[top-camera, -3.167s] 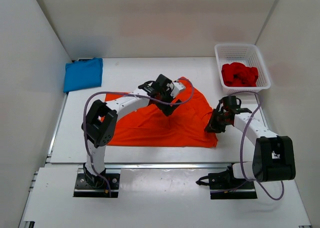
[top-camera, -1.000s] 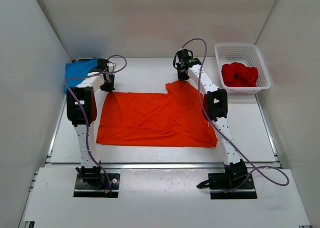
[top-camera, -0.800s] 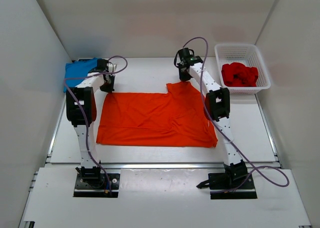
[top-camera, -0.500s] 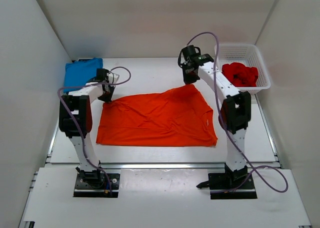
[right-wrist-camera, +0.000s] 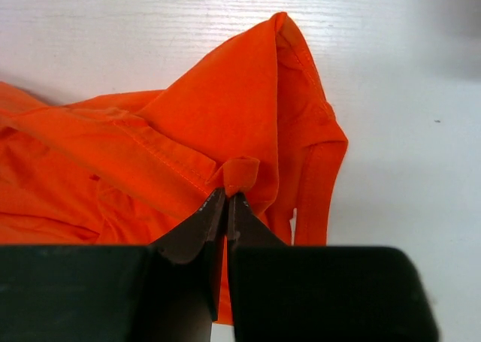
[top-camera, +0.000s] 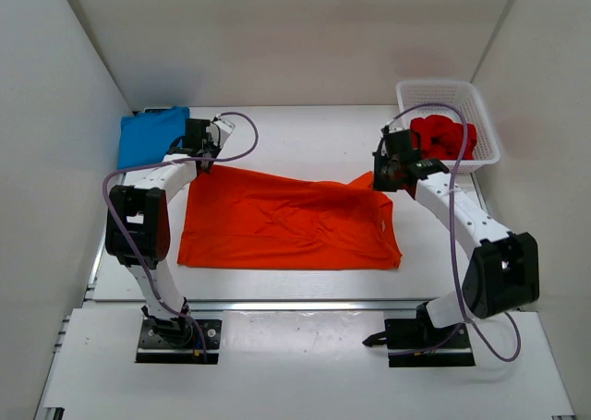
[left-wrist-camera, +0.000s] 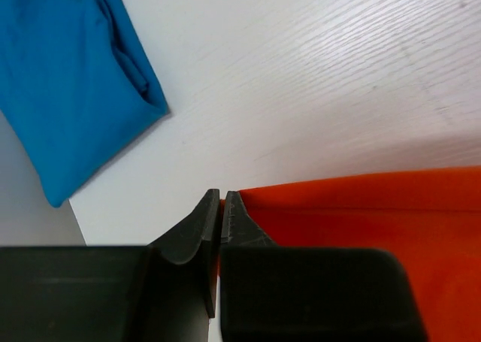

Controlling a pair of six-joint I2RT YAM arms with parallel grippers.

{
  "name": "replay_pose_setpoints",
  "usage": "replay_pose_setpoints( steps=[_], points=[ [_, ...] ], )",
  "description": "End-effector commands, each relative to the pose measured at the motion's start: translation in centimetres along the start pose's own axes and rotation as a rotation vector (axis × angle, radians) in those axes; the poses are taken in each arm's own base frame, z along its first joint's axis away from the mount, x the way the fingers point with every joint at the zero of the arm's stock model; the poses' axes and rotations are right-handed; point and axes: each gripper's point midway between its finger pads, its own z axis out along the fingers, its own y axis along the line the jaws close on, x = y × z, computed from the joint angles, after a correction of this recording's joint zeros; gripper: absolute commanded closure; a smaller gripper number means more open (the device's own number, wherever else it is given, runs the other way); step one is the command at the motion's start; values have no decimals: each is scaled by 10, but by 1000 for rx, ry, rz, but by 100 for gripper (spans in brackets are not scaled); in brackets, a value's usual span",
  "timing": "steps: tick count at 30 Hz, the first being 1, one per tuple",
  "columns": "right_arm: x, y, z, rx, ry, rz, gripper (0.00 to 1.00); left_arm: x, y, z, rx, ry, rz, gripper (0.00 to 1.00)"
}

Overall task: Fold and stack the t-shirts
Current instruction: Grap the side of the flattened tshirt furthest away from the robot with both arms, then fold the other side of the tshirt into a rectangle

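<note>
Overhead, my left end effector (top-camera: 199, 152) and right end effector (top-camera: 385, 174) each clamp a far corner of the orange t-shirt (top-camera: 286, 224), spread on the worktop (top-camera: 295, 134) between them. Left wrist: jaws pinch its edge, blue t-shirt (left-wrist-camera: 68, 79) ahead-left. Right wrist: jaws pinch a raised fold.

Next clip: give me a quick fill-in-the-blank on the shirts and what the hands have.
The spread shirt is ____. The crumpled shirt in the basket is ____. The folded shirt is ____. Counting the left hand and right hand, ____ hands are shut on the spread shirt.
Missing words: orange; red; blue; two.
</note>
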Motion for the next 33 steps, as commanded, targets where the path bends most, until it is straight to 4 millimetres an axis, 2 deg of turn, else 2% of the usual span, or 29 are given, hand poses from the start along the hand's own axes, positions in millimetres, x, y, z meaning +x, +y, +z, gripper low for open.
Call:
replay_pose_setpoints(
  steps=[1,2,4,6,7,11,15,17,19,21,23,26,27,29,33],
  points=[
    [-7,-5,-16,-37,-111,17,99,-47,26,-40,-48,-141,22,100],
    [-7,-2,-20,-55,-125,14,100,-48,24,-42,-51,-151,42,100],
    [7,-5,-20,-71,-126,24,100,-35,18,-50,-64,-153,88,100],
    [13,2,-23,-124,-131,37,100,-32,4,-58,-86,-167,171,100],
    [17,4,-22,-142,-136,35,100,-22,-5,-62,-89,-154,200,100],
    [30,16,-22,-199,-134,-3,100,13,-18,-74,-81,-97,221,100],
    [52,12,-19,-200,-96,-10,100,40,-31,-94,-8,-24,173,100],
    [66,9,-17,-204,-83,-1,100,53,-32,-98,-21,-12,162,100],
    [72,10,-17,-224,-84,9,99,71,-23,-99,-102,29,158,100],
    [76,11,-17,-234,-91,15,100,89,-22,-96,-140,58,155,100],
    [91,14,-14,-241,-69,3,100,96,-20,-99,-156,63,145,100],
    [99,10,-12,-240,-65,22,100,99,-31,-99,-134,53,154,100],
    [100,12,-12,-250,-62,31,100,105,-37,-99,-120,66,160,100],
    [103,15,-9,-263,-62,34,100,102,-45,-100,-103,57,182,100],
    [111,20,-7,-271,-39,20,100,107,-50,-98,-88,57,208,100]
  ],
)
